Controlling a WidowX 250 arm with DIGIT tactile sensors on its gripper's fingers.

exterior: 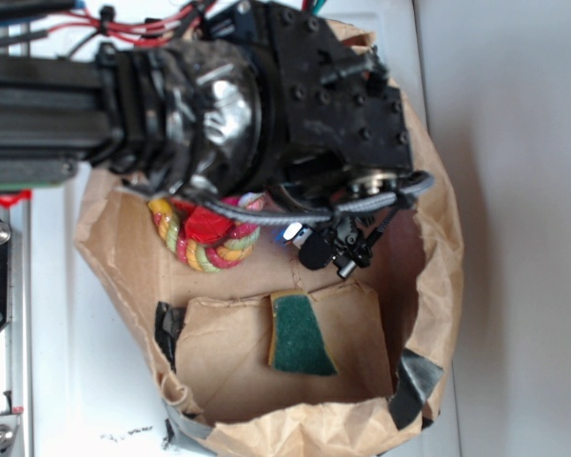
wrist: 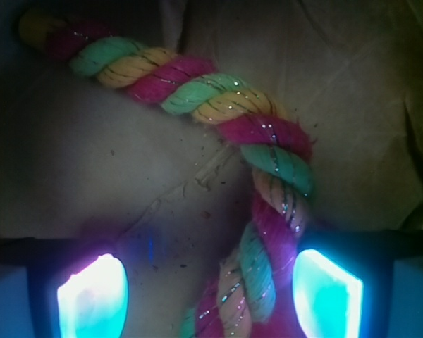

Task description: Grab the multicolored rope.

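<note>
Your rope (wrist: 218, 105) lies in the paper bag (exterior: 438, 286), near its back wall on the left side, bent into a curve on the brown paper floor. In the wrist view one leg of that bend runs down between the two glowing pads (wrist: 93, 296), closer to the right one, so the gripper (wrist: 211, 299) is spread wide and straddles it, not yet pinching. That placement suits a straight close on the thick twisted strand. From outside, the arm (exterior: 219, 95) hides most of the rope and the red wad (exterior: 205, 224) beside it. The green sponge (exterior: 300, 333) sits well apart, toward the bag's front edge, out of the way.
</note>
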